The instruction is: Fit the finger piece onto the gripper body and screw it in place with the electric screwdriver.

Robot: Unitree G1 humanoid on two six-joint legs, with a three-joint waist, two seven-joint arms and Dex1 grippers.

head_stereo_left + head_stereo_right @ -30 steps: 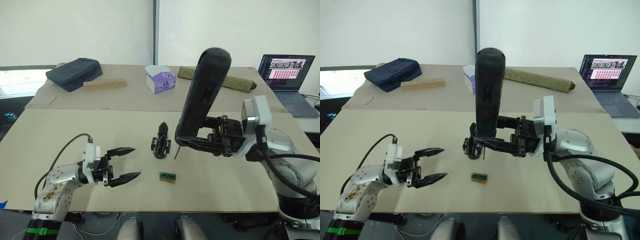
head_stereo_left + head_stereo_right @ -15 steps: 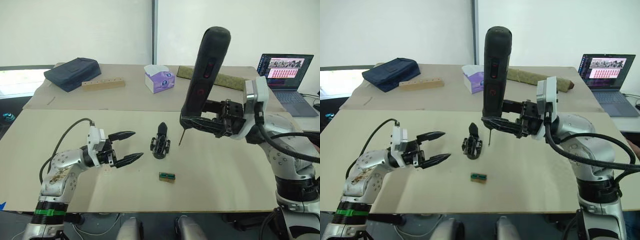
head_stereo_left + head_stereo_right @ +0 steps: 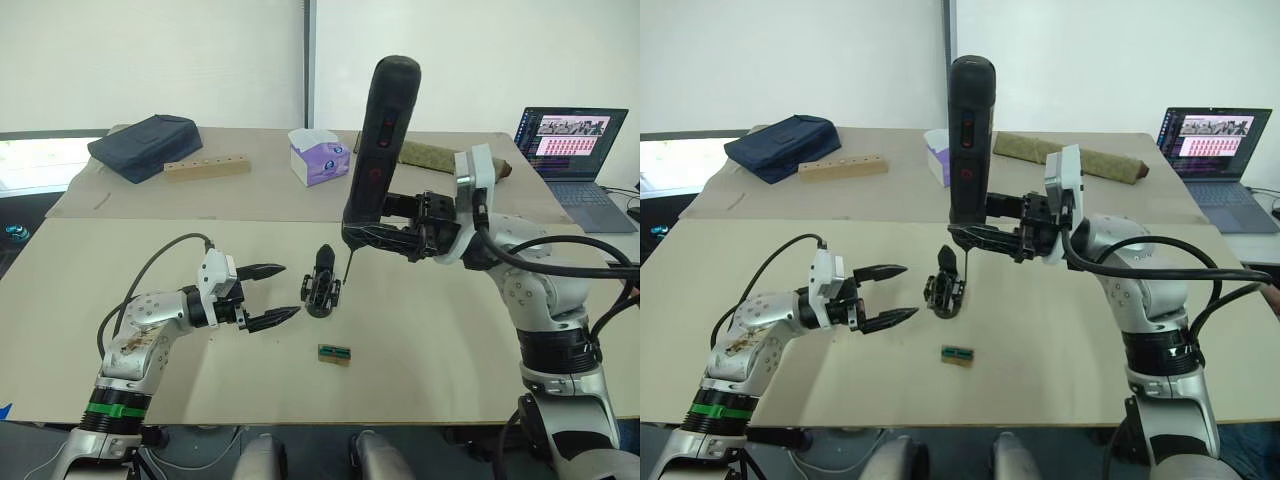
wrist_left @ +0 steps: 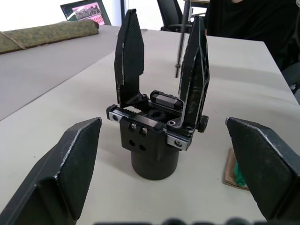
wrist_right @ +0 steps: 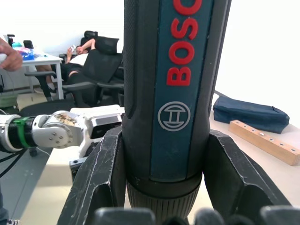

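Rt gripper (image 3: pixel 975 235) clenching electric screwdriver (image 3: pixel 968 140), bit hovering at 3 o'clock of gripper body (image 3: pixel 322 285); needing plumb alignment over screw. Lt gripper (image 3: pixel 272 294) gaping, empty.

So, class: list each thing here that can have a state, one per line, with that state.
Left pincer: open, empty, beside the gripper body.
Right pincer: shut on the electric screwdriver.
Electric screwdriver: held upright, bit down.
Gripper body: standing upright on the table, two fingers up.
Laptop: open, screen lit.

Silver jointed arms, black cables, black pointed jaws.
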